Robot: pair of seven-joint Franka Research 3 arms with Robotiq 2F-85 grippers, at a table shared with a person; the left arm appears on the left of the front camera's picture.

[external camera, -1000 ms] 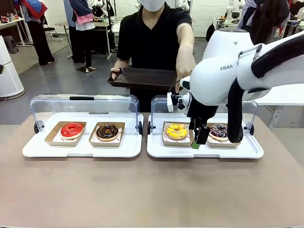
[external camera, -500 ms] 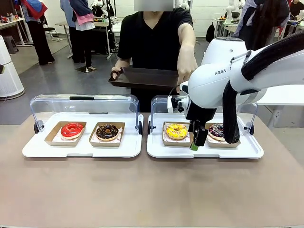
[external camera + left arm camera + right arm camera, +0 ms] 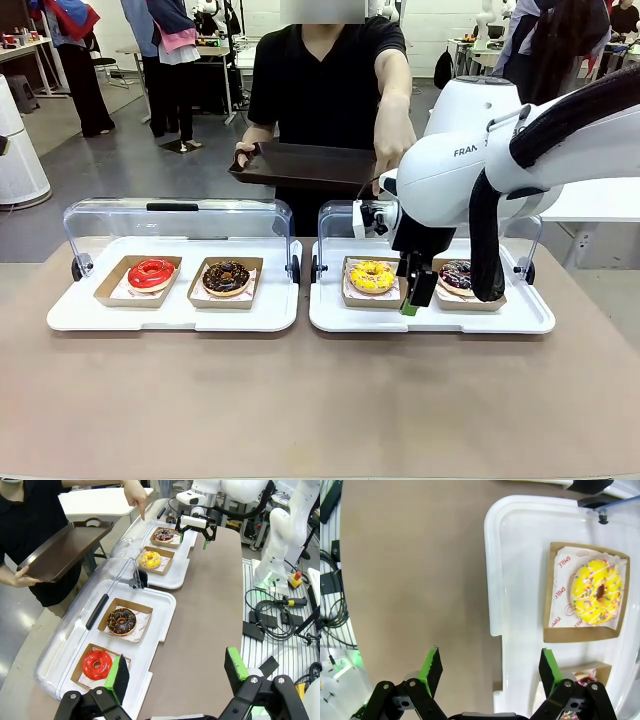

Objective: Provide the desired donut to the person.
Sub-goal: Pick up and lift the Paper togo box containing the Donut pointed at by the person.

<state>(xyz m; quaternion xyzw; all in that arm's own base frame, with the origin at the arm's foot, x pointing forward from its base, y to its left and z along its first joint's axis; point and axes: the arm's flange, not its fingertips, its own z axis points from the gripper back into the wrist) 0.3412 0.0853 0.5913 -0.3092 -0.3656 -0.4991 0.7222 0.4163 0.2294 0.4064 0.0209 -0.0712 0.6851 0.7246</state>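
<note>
Over the near rim of the right white tray [image 3: 440,325], your right gripper [image 3: 414,290] hangs wide open and empty, between yellow sprinkled donut [image 3: 372,276] and chocolate sprinkled donut [image 3: 457,273], bare tabletop [image 3: 320,400] on your side, left gripper [image 3: 175,676] spread empty, person's hand [image 3: 134,491] pointing down toward that tray

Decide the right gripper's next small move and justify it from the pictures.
Probably shift the open right gripper over the yellow sprinkled donut: the person's finger seems to point at it, and the gripper hangs between it and the dark donut.
</note>
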